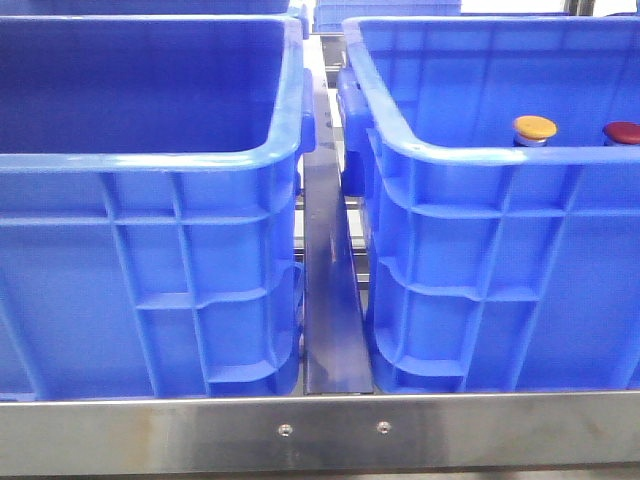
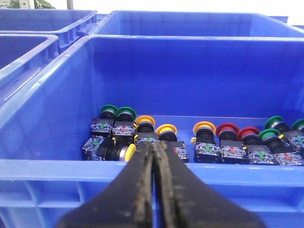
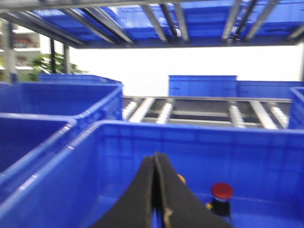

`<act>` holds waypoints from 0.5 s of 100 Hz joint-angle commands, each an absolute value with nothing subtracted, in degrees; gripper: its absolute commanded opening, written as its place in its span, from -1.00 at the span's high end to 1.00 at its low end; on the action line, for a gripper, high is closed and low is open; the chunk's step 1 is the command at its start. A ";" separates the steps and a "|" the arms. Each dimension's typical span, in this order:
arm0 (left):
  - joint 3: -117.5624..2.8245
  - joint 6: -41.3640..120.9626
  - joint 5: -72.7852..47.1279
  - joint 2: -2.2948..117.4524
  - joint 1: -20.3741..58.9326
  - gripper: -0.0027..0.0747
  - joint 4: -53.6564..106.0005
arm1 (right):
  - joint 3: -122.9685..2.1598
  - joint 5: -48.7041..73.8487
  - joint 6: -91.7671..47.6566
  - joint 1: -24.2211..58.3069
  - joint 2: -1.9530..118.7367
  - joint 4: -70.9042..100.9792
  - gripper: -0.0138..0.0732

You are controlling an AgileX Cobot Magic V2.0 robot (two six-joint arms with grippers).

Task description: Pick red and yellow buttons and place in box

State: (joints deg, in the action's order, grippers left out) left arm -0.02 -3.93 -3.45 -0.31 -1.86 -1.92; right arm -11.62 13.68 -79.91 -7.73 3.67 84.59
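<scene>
While two large blue plastic crates fill the front view, the left crate [image 1: 150, 250] shows only bare walls, and the right crate [image 1: 500, 260] holds two mushroom-head push buttons standing just behind its near rim: a yellow-orange-capped button [image 1: 534, 128] and, close beside it toward the right edge, a dark red-capped button [image 1: 622, 132], each on a silvery collar. A dull metal rail [image 1: 330, 290] runs between the crates, and a steel bar [image 1: 320, 430] with two screws crosses the foreground.

Neither arm appears in the front view. Seen from its wrist camera, the left gripper [image 2: 154, 156] has its black fingers pressed together with nothing between them, poised over the near wall of another blue bin [image 2: 42, 118] whose floor carries a row of green, yellow and red push buttons [image 2: 190, 140]. The right gripper [image 3: 156, 183] is likewise closed and empty; its picture is blurred, but a red-capped button [image 3: 222, 191] stands just past the fingertips, with what may be a yellow one mostly hidden behind them.
</scene>
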 commanded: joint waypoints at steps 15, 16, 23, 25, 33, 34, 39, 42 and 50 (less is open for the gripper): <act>1.10 -4.53 0.80 -2.05 -1.87 0.98 -1.38 | -13.01 14.33 -44.00 -7.57 4.37 43.23 0.92; 1.10 -4.53 0.80 -2.05 -1.87 0.98 -1.38 | -12.95 14.33 -41.85 -7.57 4.37 42.06 0.92; 1.10 -4.53 0.80 -2.05 -1.87 0.98 -1.38 | -12.69 14.12 -32.90 -7.45 4.31 31.99 0.92; 1.10 -4.53 0.80 -2.05 -1.87 0.98 -1.38 | -12.47 13.74 -30.71 -7.45 4.31 29.51 0.92; 1.10 -4.53 0.80 -2.05 -1.87 0.98 -1.38 | -11.27 11.21 -24.39 -7.26 4.28 22.65 0.92; 1.10 -4.53 0.80 -2.05 -1.87 0.98 -1.38 | -11.15 10.56 -23.87 -7.16 4.28 21.67 0.92; 1.10 -4.53 0.80 -2.05 -1.87 0.98 -1.38 | -10.23 8.36 -19.62 -6.22 4.28 18.16 0.92; 1.10 -4.53 0.80 -2.05 -1.87 0.98 -1.38 | -9.83 7.19 -17.74 -5.03 4.28 15.56 0.92; 1.10 -4.53 0.80 -2.05 -1.87 0.98 -1.38 | -8.44 2.57 -11.85 -1.28 4.28 6.95 0.92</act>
State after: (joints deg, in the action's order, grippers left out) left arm -0.02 -3.93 -3.45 -0.31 -1.86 -1.83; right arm -8.07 11.72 -18.82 -4.20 3.67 15.80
